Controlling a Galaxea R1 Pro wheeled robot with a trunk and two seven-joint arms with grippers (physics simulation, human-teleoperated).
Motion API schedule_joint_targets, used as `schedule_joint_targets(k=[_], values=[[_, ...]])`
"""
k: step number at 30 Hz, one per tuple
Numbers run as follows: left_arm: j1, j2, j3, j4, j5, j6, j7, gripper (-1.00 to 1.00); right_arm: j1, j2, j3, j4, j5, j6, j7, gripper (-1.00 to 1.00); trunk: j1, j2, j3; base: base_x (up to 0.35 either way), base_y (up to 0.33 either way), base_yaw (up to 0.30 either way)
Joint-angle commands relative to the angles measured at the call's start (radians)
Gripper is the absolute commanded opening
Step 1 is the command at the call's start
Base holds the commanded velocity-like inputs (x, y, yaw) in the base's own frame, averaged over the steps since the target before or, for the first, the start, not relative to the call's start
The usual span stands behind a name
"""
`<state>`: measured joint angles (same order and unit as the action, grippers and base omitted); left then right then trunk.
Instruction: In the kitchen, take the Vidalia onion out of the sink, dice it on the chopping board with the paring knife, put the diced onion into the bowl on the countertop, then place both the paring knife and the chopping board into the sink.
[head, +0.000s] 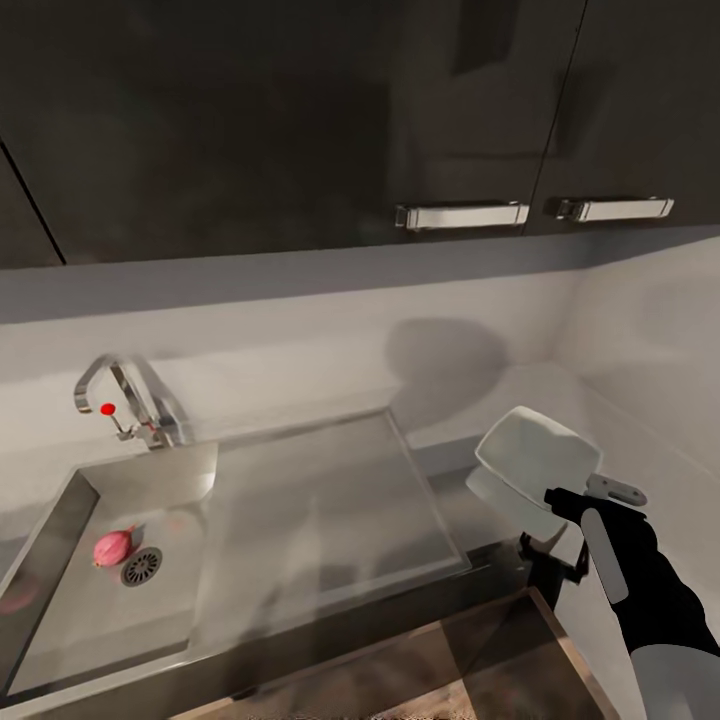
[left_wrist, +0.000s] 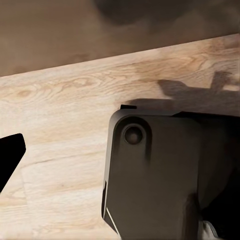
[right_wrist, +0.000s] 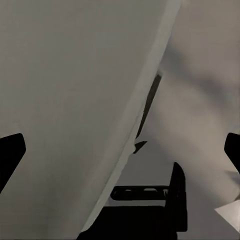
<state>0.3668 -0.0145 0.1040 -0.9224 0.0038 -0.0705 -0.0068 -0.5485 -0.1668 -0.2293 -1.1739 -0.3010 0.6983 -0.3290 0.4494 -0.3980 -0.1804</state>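
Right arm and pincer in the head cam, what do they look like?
The right arm has a light grey forearm shell, a glossy black wrist section with a pale grey oval inlay, and a small grey bracket near the black right pincer. No cables or markings are visible.

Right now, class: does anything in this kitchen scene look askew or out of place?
Yes. The white bowl is tilted steeply on edge above the countertop rather than sitting flat, right by the right tool. Whether the tool grips it cannot be told. The onion lies in the sink beside the drain, as expected.
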Motion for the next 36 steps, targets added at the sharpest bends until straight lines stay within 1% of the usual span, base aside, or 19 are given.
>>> schedule_joint_targets(k=[1, 7, 12, 13, 32, 36], values=[[0.0, -0.001, 0.002, -0.001, 0.001, -0.002, -0.001, 1.0, -0.001, 0.0, 0.001, -0.001, -0.011, 0.003, -0.008, 1.0, 0.001, -0.002, -0.003, 0.0, 0.0, 0.0], [0.0, -0.001, 0.002, -0.001, 0.0, -0.002, -0.001, 1.0, -0.001, 0.0, 0.001, -0.001, -0.011, 0.003, -0.008, 1.0, 0.001, -0.002, -0.013, 0.0, 0.0, 0.0], [0.0, -0.001, 0.002, -0.001, 0.0, -0.002, -0.001, 1.0, -0.001, 0.0, 0.001, -0.001, -0.011, 0.003, -0.008, 1.0, 0.001, -0.002, -0.015, 0.0, 0.0, 0.0], [0.0, -0.001, 0.002, -0.001, 0.0, -0.002, -0.001, 1.0, -0.001, 0.0, 0.001, -0.001, -0.012, 0.003, -0.008, -1.0, 0.001, -0.002, -0.016, 0.0, 0.0, 0.0], [0.0, -0.001, 0.002, -0.001, 0.0, -0.002, -0.001, 1.0, -0.001, 0.003, 0.001, -0.001, -0.013, 0.003, -0.008, -1.0, 0.001, -0.002, -0.016, 0.0, 0.0, 0.0], [0.0, -0.001, 0.001, -0.006, -0.001, -0.002, -0.001, 1.0, -0.001, 0.0, 0.0, -0.012, -0.015, 0.003, -0.01, -1.0, 0.001, -0.002, -0.012, 0.0, 0.0, 0.0]])
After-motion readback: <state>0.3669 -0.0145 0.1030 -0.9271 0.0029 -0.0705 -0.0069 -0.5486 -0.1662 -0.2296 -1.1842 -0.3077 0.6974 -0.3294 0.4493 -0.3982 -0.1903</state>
